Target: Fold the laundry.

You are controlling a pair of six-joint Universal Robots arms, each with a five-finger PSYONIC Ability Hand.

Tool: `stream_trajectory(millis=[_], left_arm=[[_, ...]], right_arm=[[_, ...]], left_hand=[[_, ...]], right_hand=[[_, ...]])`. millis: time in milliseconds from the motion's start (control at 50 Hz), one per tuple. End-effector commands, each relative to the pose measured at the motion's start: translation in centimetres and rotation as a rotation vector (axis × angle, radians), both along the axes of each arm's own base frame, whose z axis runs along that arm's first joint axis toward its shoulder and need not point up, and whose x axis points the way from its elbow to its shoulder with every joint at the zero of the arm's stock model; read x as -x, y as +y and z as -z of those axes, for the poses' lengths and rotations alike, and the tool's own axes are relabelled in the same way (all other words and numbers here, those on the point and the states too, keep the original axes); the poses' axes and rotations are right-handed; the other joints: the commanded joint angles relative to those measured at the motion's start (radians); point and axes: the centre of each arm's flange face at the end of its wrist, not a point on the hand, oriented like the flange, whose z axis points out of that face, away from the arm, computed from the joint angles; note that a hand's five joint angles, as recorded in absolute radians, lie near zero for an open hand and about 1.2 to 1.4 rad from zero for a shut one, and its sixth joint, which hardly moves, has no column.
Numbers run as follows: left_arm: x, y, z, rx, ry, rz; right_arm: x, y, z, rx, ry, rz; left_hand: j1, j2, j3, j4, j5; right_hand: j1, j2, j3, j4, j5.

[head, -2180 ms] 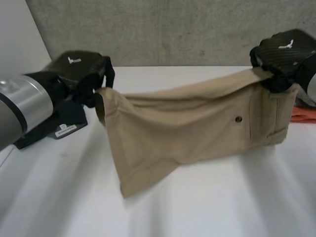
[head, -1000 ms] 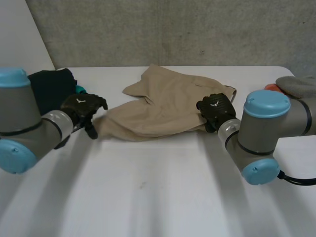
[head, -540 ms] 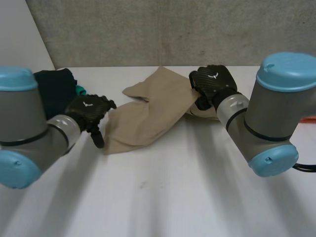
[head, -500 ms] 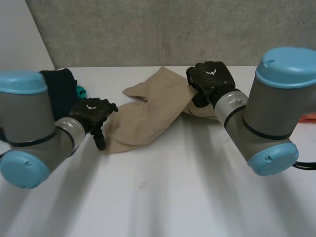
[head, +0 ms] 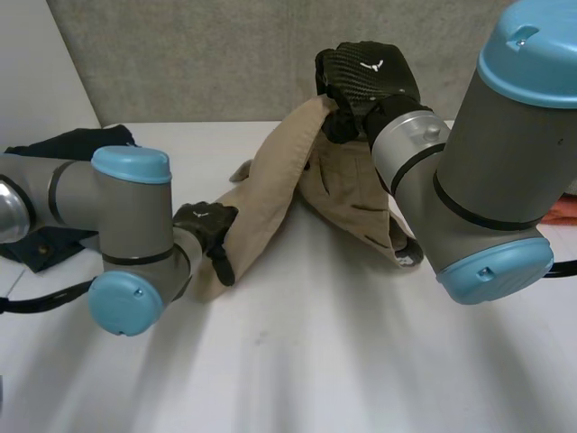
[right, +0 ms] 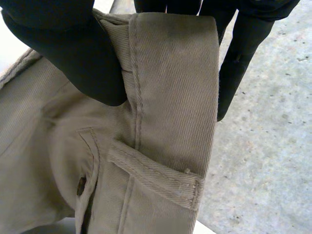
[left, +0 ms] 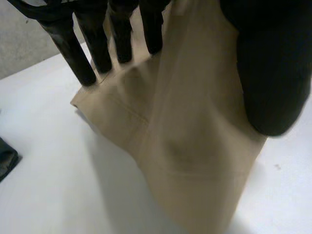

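Since half a second ago the left arm [head: 131,225] has swung in across the near left of the white table [head: 297,361], and the right hand [head: 365,72] has climbed well above the tabletop, drawing the tan shorts [head: 270,194] up into a steep slant.

At the far left a dark garment [head: 45,149] lies on the table, partly behind the left arm. Next to that arm's blue-capped joint, the left hand [head: 206,225] sits low near the table at the bottom end of the shorts. In the left wrist view its straight fingers [left: 80,63] lie along one side of the cloth and its thumb [left: 270,78] on the other, so the fabric is pinched between them; the hem end hangs below the hand down to the table.

From there the shorts rise towards the right, one part draping down onto the table under the right arm [head: 487,162]. The right hand is clamped on the waistband [right: 170,73]: its thumb [right: 73,53] presses the band against the fingers behind it, with a button [right: 81,186] showing lower on the cloth.

At the far right, an orange cloth [head: 561,209] lies on the table behind the right arm.
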Motion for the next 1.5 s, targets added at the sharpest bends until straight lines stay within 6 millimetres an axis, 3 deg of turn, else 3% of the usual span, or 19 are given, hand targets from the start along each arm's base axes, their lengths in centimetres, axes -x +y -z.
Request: stream_trajectory(millis=[20,80,160,300,440,560,720,820,940,980,1040,1060,1120,1140,1220,1300,1380,1420,1500], left_arm=[[-1.6,-1.8,-1.1,0.068,-0.002,-0.113],[-2.8,-2.6,-4.1,0.146,0.02,-0.147],[-4.3,-1.0,-7.6,0.186,0.011,-0.126],[-6.0,5.5,-13.4,0.256,-0.083,0.105],[-8.5,12.1,-14.8,0.199,-0.296,0.298],[-9.2,14.6,-14.4,0.137,-0.405,0.412],[-6.7,11.0,-11.1,0.102,-0.398,0.435],[-4.3,5.5,-7.7,0.102,-0.438,0.37],[-2.5,0.0,-7.6,0.199,-0.457,0.257],[-1.5,-2.8,-9.4,0.319,-0.417,0.207],[-0.5,-5.0,-12.7,0.477,-0.347,0.175],[0.0,-5.9,-15.9,0.603,-0.286,0.155],[0.1,-6.6,-20.8,0.778,-0.173,0.111],[-0.1,-6.7,-23.7,0.878,-0.094,0.078],[-0.8,-6.6,-28.8,1.045,0.102,0.005],[-1.5,-6.8,-30.3,1.093,0.219,-0.015],[-1.4,-7.0,-29.8,1.062,0.263,-0.002],[-1.3,-7.3,-28.8,1.028,0.262,0.003],[-1.0,-8.3,-24.3,0.892,0.218,0.01]], right_arm=[[1.1,-0.9,1.1,-0.031,0.033,0.042],[2.6,-1.6,1.8,-0.046,0.084,0.08],[4.6,-1.9,3.2,-0.062,0.22,0.101],[7.6,-0.4,6.0,-0.069,0.55,-0.017],[11.3,2.4,7.5,-0.145,0.873,-0.139],[12.7,3.2,7.9,-0.19,0.988,-0.198],[11.5,1.4,9.9,-0.224,0.947,-0.174],[9.6,-1.5,12.1,-0.206,0.907,-0.1],[7.3,-5.4,12.4,-0.092,0.789,0.02],[6.0,-7.4,11.3,0.011,0.728,0.077],[4.8,-9.6,8.8,0.146,0.653,0.158],[4.3,-10.9,6.4,0.243,0.59,0.221],[4.0,-12.4,1.8,0.399,0.474,0.32],[4.0,-13.0,-1.2,0.501,0.39,0.379],[4.3,-13.1,-6.6,0.699,0.199,0.46],[4.3,-12.8,-9.0,0.825,0.077,0.47],[3.8,-12.8,-8.1,0.824,0.089,0.446],[3.6,-12.9,-7.4,0.809,0.1,0.431],[3.2,-13.6,-4.1,0.74,0.145,0.397]], left_hand=[[0.936,0.953,0.954,0.97,0.963],[0.938,0.954,0.955,0.971,0.964],[0.938,0.954,0.955,0.971,0.964],[0.938,0.954,0.955,0.971,0.964],[0.938,0.954,0.955,0.971,0.964],[0.938,0.954,0.955,0.971,0.964],[0.938,0.954,0.955,0.971,0.964],[0.938,0.954,0.955,0.971,0.964],[0.938,0.954,0.955,0.971,0.964],[0.938,0.954,0.955,0.971,0.964],[0.938,0.954,0.955,0.971,0.964],[0.938,0.954,0.955,0.971,0.964],[0.938,0.954,0.955,0.971,0.964],[0.938,0.954,0.955,0.971,0.964],[0.938,0.954,0.955,0.971,0.964],[0.938,0.954,0.955,0.971,0.964],[0.938,0.954,0.955,0.971,0.964],[0.938,0.954,0.955,0.971,0.964],[0.938,0.954,0.955,0.971,0.964]], right_hand=[[0.294,0.228,0.213,0.201,0.216],[0.294,0.228,0.213,0.201,0.216],[0.294,0.228,0.213,0.201,0.216],[0.294,0.228,0.213,0.201,0.216],[0.294,0.228,0.213,0.201,0.216],[0.294,0.228,0.213,0.201,0.216],[0.294,0.228,0.213,0.201,0.216],[0.294,0.228,0.213,0.201,0.216],[0.294,0.228,0.213,0.201,0.216],[0.294,0.228,0.213,0.201,0.216],[0.294,0.228,0.213,0.201,0.216],[0.294,0.228,0.213,0.201,0.216],[0.294,0.228,0.213,0.201,0.216],[0.294,0.228,0.213,0.201,0.216],[0.294,0.228,0.213,0.201,0.216],[0.294,0.228,0.213,0.201,0.216],[0.294,0.228,0.213,0.201,0.216],[0.294,0.228,0.213,0.201,0.216],[0.294,0.228,0.213,0.201,0.216]])
